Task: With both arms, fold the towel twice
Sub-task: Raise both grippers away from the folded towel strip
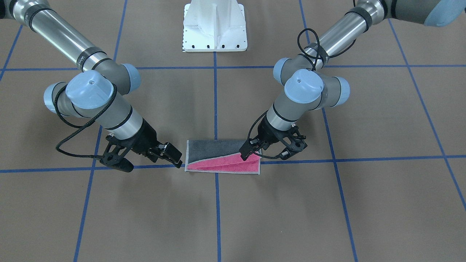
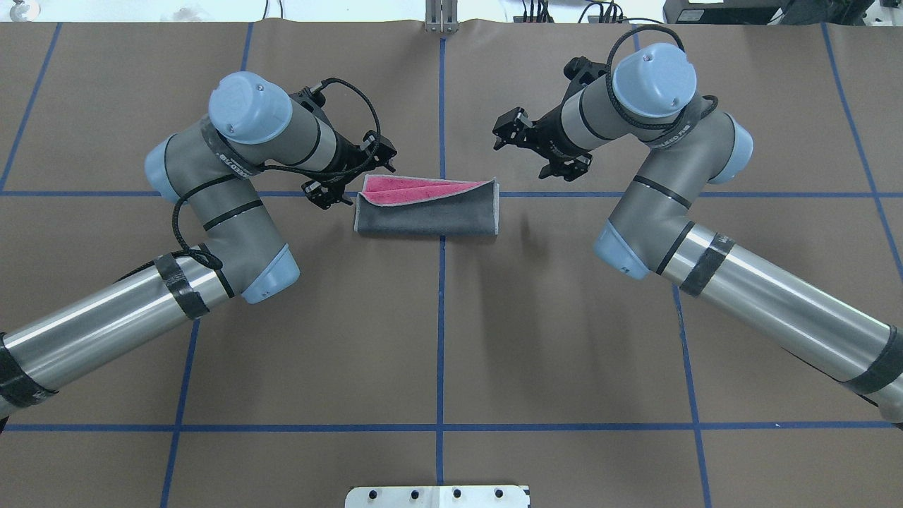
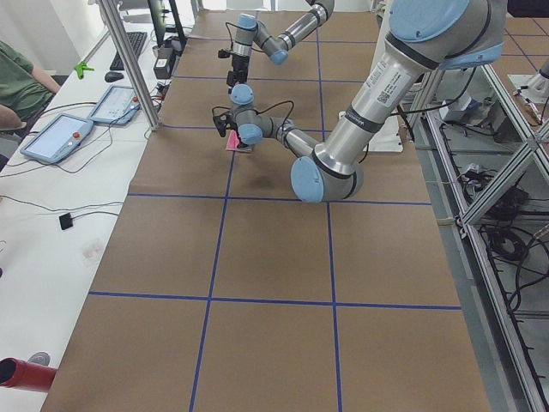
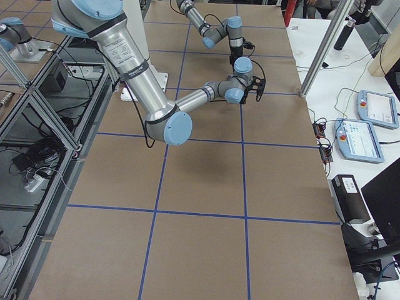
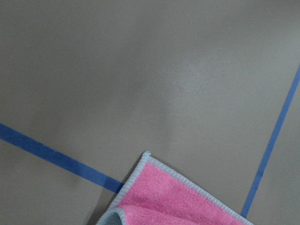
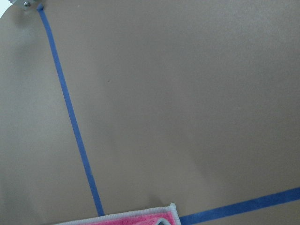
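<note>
The towel (image 1: 214,147) lies folded into a long strip at the table's middle, dark grey on top. A pink wedge shows along its edge far from the robot's base (image 2: 423,189). My left gripper (image 1: 269,152) (image 2: 351,175) is open at the strip's left end, one finger over the corner there, with nothing clamped. My right gripper (image 1: 147,160) (image 2: 535,149) is open too, apart from the strip's right end. A pink corner with light edging shows in the left wrist view (image 5: 173,201). The right wrist view catches a thin pink edge of the towel (image 6: 131,219).
The white pedestal (image 1: 214,25) stands at the robot's base. Blue tape lines (image 2: 441,317) grid the brown table cover. Control tablets (image 3: 56,137) and a seated person (image 3: 17,86) are at a side desk. Metal frames (image 4: 37,119) run along the robot's side.
</note>
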`<state>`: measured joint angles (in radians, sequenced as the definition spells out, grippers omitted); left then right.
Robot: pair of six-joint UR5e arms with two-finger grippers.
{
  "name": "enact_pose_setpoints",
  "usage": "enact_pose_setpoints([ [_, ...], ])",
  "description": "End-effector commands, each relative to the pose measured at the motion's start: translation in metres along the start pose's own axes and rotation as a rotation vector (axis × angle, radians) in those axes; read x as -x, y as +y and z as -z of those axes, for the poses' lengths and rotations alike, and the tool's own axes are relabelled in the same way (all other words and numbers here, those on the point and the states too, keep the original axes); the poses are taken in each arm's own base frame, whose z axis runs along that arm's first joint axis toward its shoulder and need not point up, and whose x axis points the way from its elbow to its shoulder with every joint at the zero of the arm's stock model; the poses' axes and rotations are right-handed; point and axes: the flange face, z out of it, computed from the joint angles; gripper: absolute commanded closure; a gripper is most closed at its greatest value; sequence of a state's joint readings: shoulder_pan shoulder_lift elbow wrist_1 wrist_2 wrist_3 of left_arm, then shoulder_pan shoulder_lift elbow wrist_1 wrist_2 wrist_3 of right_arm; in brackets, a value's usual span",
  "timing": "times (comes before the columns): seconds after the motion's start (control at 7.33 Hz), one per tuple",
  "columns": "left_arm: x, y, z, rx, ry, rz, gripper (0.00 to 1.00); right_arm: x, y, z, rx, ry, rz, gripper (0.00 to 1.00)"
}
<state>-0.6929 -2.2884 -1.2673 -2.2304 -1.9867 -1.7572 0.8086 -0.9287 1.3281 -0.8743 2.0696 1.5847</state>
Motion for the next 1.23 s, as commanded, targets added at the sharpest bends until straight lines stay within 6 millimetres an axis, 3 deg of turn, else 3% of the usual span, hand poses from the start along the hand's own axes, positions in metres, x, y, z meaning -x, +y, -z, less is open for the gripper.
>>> enact_pose_setpoints([
  [0.0,0.003,0.008,-0.009,0.011,-0.012,-0.001,0.00,-0.018,-0.020,0.008,0.007,0.017,0.014,0.01],
  [0.68,-0.023,0.011,-0.021,0.014,-0.003,-0.007,0.00,-0.028,-0.039,0.022,0.011,0.015,0.010,0.01],
  [0.95,-0.048,0.008,-0.024,-0.022,0.036,-0.019,0.00,-0.032,-0.046,0.027,0.013,0.015,0.015,0.01],
  [1.09,-0.048,0.008,-0.026,-0.023,0.042,-0.021,0.00,-0.038,-0.051,0.030,0.010,0.019,0.015,0.01],
])
